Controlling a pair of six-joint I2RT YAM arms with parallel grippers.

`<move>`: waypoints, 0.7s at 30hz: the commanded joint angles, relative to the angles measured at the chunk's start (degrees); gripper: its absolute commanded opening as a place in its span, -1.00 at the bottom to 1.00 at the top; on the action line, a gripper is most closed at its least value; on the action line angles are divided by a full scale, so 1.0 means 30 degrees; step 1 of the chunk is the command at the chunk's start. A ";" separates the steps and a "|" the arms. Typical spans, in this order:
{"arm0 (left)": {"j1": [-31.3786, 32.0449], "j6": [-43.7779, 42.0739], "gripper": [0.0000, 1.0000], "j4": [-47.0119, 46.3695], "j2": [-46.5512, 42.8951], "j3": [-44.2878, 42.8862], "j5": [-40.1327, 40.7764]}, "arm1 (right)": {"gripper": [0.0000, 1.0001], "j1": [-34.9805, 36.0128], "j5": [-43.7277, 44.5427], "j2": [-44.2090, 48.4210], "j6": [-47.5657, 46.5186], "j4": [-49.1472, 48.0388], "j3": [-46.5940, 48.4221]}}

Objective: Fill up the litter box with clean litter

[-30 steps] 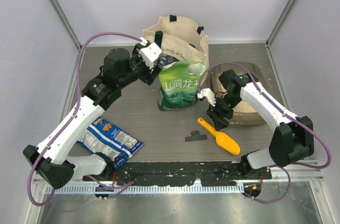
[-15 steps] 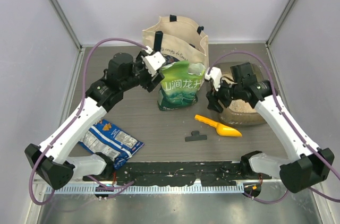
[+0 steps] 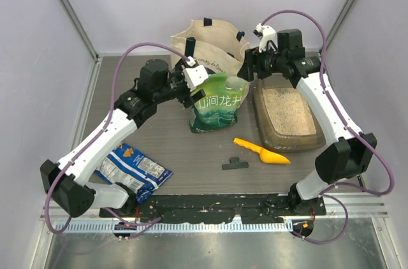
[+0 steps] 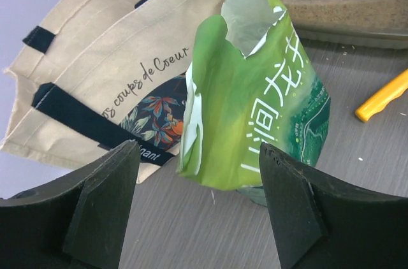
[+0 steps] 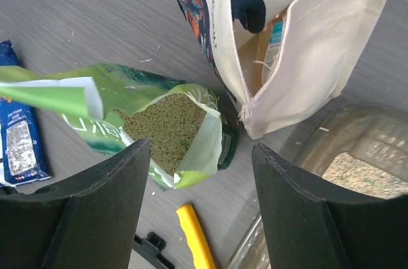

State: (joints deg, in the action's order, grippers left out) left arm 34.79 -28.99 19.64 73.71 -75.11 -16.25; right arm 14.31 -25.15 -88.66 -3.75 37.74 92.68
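Both open & empty: left end effector (image 3: 197,90), right end effector (image 3: 247,70), near green pouch (image 3: 217,108). Rt of it sits litter box (image 3: 308,143), clean litter (image 3: 287,109) inside. Risk: clumsy grab tips open pouch, spills pellets.

The litter box (image 3: 287,143), a shallow translucent grey-brown tray, is lying flat on my right, running lengthwise away from me. Pale beige clean litter (image 3: 288,111) is covering its floor in a grainy layer.
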 commanded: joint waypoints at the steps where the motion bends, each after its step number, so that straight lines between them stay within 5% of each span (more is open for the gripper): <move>1: -0.0111 -0.0326 0.58 -0.1625 0.1498 -0.1035 -0.0063 | 0.40 0.0212 0.0413 -0.1087 0.2069 -0.0245 0.0484; 10: -0.0257 0.0728 0.36 -0.0541 0.2588 -0.2384 -0.0822 | 0.18 0.0798 0.2960 -0.2466 0.2479 0.1335 0.0599; 21: -0.0257 0.1811 -0.55 0.2153 0.2733 -0.2648 -0.2783 | -0.33 0.1529 0.2230 -0.2262 0.4267 0.3153 0.0804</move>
State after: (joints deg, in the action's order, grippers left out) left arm 34.30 -25.63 22.24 82.50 -80.47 -20.27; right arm 17.41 -18.11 -96.68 6.57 45.67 92.84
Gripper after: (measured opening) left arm 0.304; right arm 0.395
